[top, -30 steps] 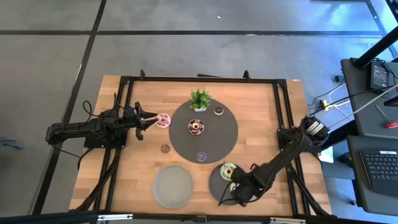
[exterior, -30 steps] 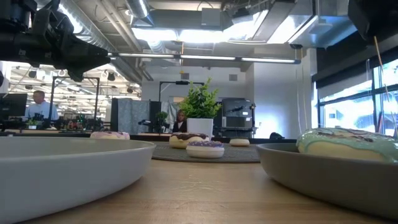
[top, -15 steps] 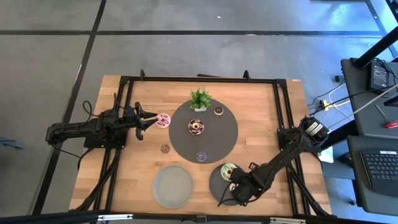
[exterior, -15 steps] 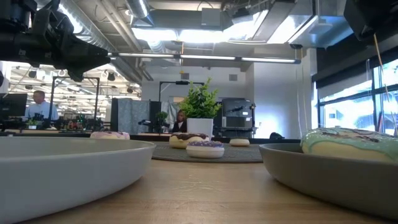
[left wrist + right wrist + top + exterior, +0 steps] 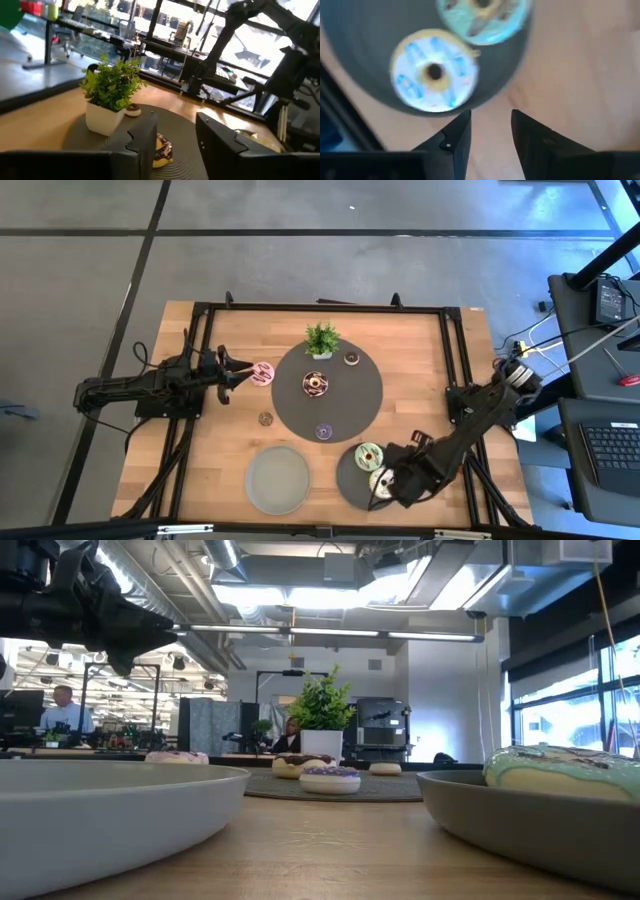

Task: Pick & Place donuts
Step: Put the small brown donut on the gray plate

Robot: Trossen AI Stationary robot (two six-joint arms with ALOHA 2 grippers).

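The right gripper [image 5: 385,492] hangs over the small round grey plate [image 5: 349,473] near the front edge of the tabletop [image 5: 420,360]. Its two fingers [image 5: 455,135] are a little apart and hold nothing. Right below it, two donuts lie on this plate: a white ring donut with blue stripes [image 5: 435,75] and a pale green ring donut [image 5: 368,452] touching it at about 11 o'clock.

The left gripper [image 5: 243,373] waits at 9 o'clock on the tabletop. Its fingers are apart and empty too. A pink ring donut [image 5: 262,373] lies on the wood just past its tips.

In the middle sits a big dark round mat [image 5: 300,410]. On it are a chocolate-brown ring donut [image 5: 315,384], a small purple ring donut [image 5: 324,431] at 6 o'clock, a tiny brown donut [image 5: 352,359] at 1 o'clock, and a small green potted plant [image 5: 320,339] at 12 o'clock. One more little brown donut [image 5: 265,419] lies on the wood, left of the mat.

A second grey plate [image 5: 278,479] has no donut on it. So I think the job has only begun: two donuts are on a plate, and about five are left to move.
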